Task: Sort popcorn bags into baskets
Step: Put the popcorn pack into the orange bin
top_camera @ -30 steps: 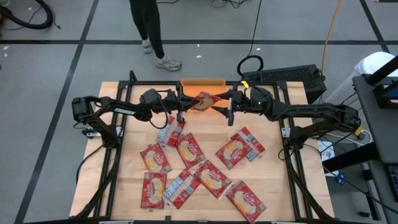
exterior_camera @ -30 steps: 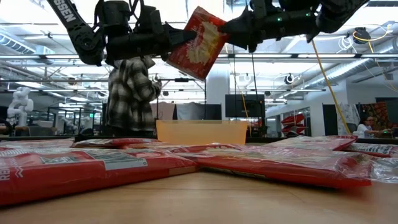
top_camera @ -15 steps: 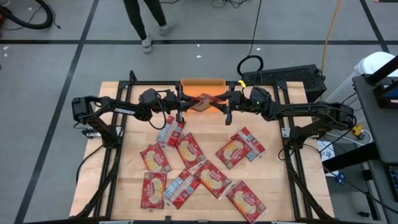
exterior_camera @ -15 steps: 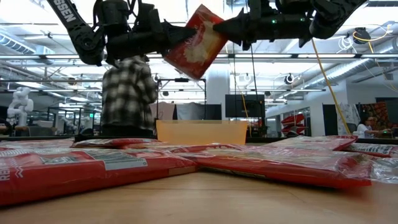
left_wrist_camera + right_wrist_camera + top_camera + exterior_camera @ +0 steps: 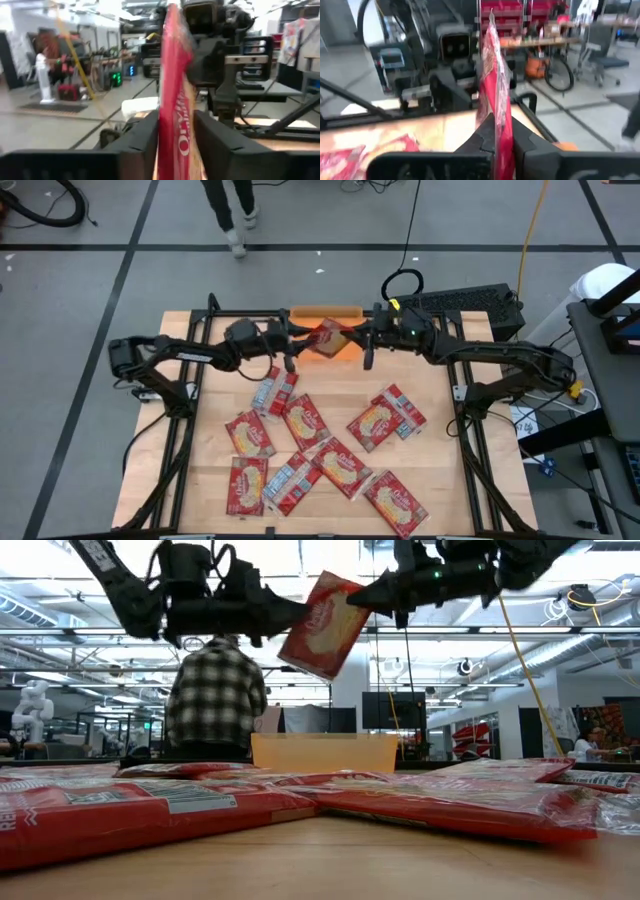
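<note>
The popcorn bag (image 5: pixel 176 100) held up between the arms carries white lettering in the left wrist view, reading "Orville". The left arm's lettering reads "TROSSEN".

Popcorn bags (image 5: pixel 302 421) are red with pale yellow popcorn print; three (image 5: pixel 268 394) show silver-grey. Basket (image 5: pixel 324 752) is translucent orange. Counter (image 5: pixel 440 450) is light wood. Arms are black. A person's shirt (image 5: pixel 215 692) is black-and-white plaid.

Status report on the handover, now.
Right pincer shut on raised popcorn bag. Left pincer open beside it. Orange basket below, nothing in the way.
</note>
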{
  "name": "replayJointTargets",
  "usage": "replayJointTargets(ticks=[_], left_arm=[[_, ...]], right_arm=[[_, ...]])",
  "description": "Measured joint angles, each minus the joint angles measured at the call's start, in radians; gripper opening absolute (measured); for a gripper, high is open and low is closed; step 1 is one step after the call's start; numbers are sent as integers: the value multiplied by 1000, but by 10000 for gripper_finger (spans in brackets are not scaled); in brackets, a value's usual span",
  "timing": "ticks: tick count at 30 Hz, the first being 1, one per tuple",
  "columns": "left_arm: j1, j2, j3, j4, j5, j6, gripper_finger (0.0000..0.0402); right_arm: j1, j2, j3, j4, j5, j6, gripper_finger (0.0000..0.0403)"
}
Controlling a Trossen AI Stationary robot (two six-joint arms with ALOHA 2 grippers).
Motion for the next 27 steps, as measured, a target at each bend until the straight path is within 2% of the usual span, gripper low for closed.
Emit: replayJointTargets(ticks=[3,6,8,11,17,21,24,27], left_arm=[[37,-98,2,-176,-16,-15,191],[58,-176,2,-340,-49,-30,226],[64,-222,2,-424,-49,-46,238],[52,-258,2,-521,-50,-70,242],[-25,-262,1,-549,-71,-66,243],[-87,-262,1,-554,-141,-49,243],[-121,-262,1,-554,-157,-31,244],[-142,-262,1,-575,-164,-31,244]], right_arm=[[-15,-2,114,-243,0,-58,3],[-51,20,226,-436,-2,-138,1],[-91,36,291,-520,-8,-179,1],[-167,79,371,-573,-90,-222,1],[-292,247,538,-722,-309,-253,1],[-348,369,626,-808,-392,-288,1],[-384,436,646,-814,-464,-303,1],[-408,486,652,-823,-474,-324,1]])
